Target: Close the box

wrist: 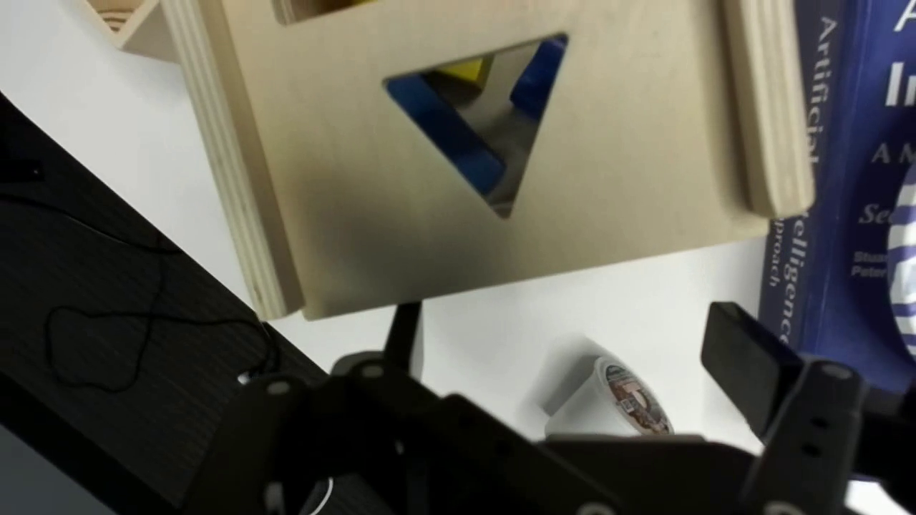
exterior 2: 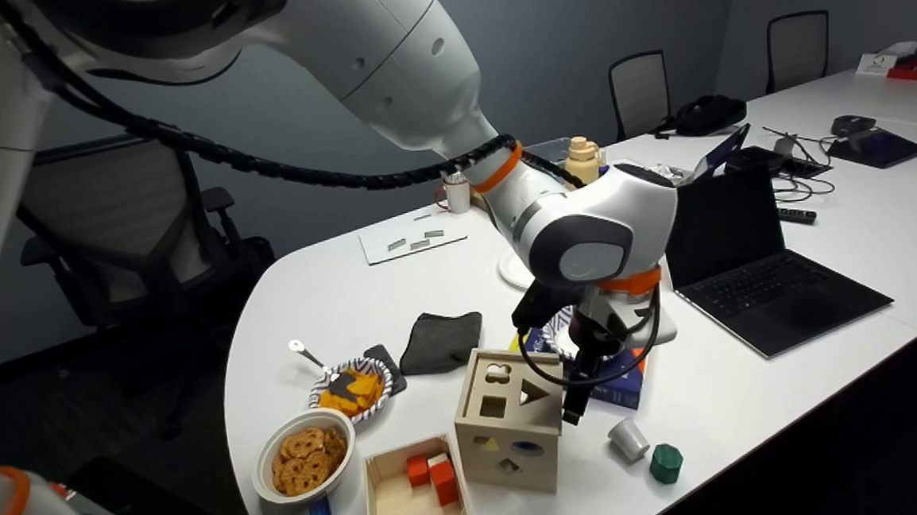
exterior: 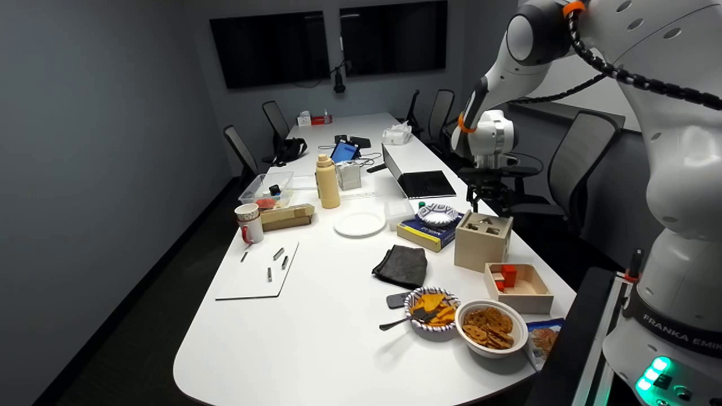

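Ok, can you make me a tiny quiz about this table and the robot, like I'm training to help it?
1. True or false: the gripper is shut.
2. Which stands right beside the tan wooden cube-shaped box with cut-out holes? A) the white mug with a red handle; B) the shallow wooden tray; C) the tall beige bottle.
3. What sits on the thick blue-and-yellow book?

Key: 1, false; 2, B; 3, a shallow white bowl with a dark patterned rim.
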Motion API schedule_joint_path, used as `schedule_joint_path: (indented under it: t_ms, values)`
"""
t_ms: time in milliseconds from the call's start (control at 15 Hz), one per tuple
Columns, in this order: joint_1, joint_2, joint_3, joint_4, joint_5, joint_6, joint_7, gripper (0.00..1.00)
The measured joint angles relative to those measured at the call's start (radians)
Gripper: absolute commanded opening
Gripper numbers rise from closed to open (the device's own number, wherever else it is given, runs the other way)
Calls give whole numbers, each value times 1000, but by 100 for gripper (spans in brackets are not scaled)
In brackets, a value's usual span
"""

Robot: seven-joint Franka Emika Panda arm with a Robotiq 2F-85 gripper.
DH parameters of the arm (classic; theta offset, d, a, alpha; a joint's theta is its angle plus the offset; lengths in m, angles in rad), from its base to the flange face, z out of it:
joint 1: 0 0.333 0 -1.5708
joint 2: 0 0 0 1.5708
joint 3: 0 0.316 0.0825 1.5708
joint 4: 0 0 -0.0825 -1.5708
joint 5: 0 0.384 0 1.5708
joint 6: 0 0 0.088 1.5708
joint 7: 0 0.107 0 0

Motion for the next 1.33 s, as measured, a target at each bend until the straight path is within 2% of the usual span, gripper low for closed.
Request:
schedule_joint_path:
  t_ms: [667,1000,1333]
  values:
    - [-7,2,18,23,2,-74,-21,100]
    - [-41,-11,30,35,20,-108,-107,100]
    - [-58,-97,23,8,21,-112,-191,100]
